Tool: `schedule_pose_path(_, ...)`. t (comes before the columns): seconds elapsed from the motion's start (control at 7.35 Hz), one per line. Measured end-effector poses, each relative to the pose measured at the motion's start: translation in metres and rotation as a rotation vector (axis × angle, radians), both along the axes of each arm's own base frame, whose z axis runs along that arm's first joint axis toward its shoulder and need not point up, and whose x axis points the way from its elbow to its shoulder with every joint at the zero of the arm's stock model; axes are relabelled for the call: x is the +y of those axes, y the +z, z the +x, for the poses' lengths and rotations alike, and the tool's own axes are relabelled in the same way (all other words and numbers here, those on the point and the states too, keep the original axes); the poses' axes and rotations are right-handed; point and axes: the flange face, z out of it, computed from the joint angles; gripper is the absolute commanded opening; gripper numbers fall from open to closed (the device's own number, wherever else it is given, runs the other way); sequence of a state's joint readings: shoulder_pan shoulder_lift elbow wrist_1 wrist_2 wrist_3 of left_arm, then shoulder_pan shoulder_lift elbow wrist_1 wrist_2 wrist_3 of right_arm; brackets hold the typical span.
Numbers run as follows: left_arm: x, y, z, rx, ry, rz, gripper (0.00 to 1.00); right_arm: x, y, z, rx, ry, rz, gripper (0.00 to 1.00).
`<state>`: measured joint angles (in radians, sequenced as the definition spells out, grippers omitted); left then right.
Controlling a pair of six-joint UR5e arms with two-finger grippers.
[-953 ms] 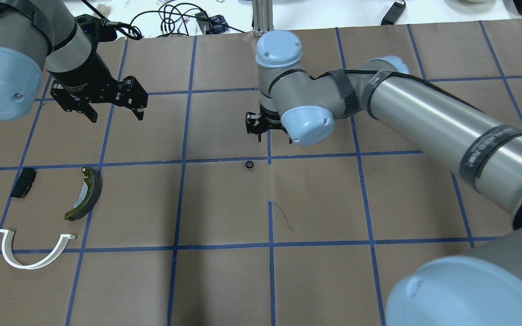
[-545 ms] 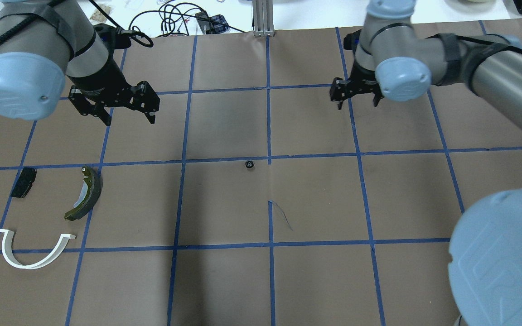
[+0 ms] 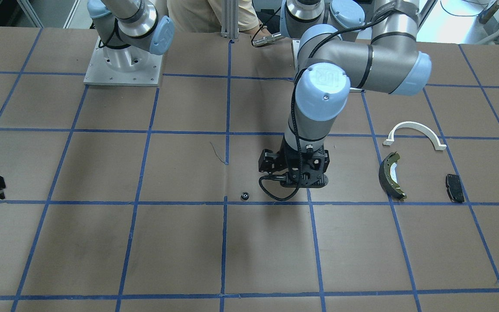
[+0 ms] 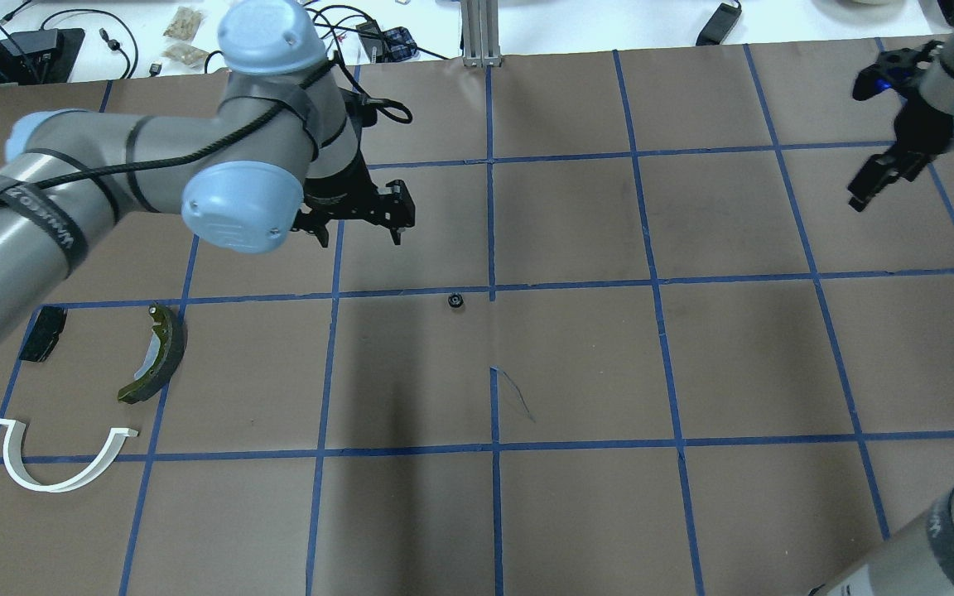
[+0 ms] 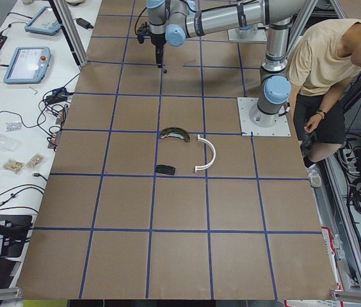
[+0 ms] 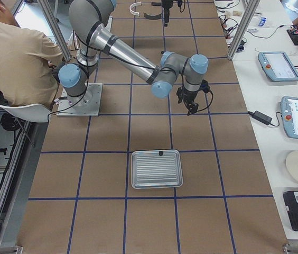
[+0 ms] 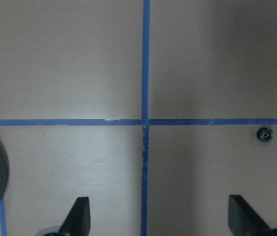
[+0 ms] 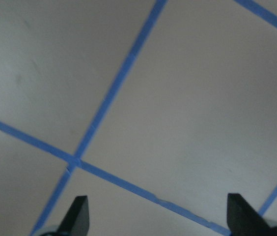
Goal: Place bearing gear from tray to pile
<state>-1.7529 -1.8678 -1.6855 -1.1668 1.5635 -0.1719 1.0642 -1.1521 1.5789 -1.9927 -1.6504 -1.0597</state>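
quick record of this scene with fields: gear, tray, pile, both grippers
bearing gear: on the paper by a tape crossing, untouched, outside the tray
tray: at the table's right end
pile: brake shoe, white arch, black brake pad, apart from the gear
left gripper: open, empty, hovering near the gear
right gripper: open, empty, over bare paper

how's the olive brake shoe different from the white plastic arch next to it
The brake shoe is olive-grey with a dark lining; the white arch is plain white. The brake shoe is a broad, bulky band; the white arch is a thin strip with small feet at its ends. In the overhead view the brake shoe bulges toward the view's right, while the white arch opens away from the robot like a U. Both are curved and lie apart on the table.
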Motion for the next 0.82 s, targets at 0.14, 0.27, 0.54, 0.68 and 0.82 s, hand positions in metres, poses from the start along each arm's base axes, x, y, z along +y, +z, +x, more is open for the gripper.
schedule_pose_path(0.14, -0.001, -0.02, -0.021, 0.021, -0.004, 0.008, 1.0, 0.02, -0.001, -0.054, -0.006, 0.09, 0.013, 1.0)
schedule_pose_path(0.27, -0.002, -0.038, -0.036, 0.033, -0.012, 0.012, 1.0, 0.039, -0.005, -0.094, -0.014, 0.178, 0.023, 1.0)
schedule_pose_path(0.54, -0.005, -0.074, -0.06, 0.036, -0.033, 0.018, 0.87, 0.073, -0.028, -0.138, 0.004, 0.404, 0.018, 1.0)
schedule_pose_path(0.68, -0.005, -0.089, -0.067, 0.032, -0.041, 0.025, 0.8, 0.092, -0.05, -0.146, 0.028, 0.529, 0.007, 1.0)
schedule_pose_path(0.82, -0.006, -0.102, -0.071, 0.027, -0.047, 0.037, 0.78, 0.112, -0.072, -0.149, 0.047, 0.617, -0.002, 1.0)
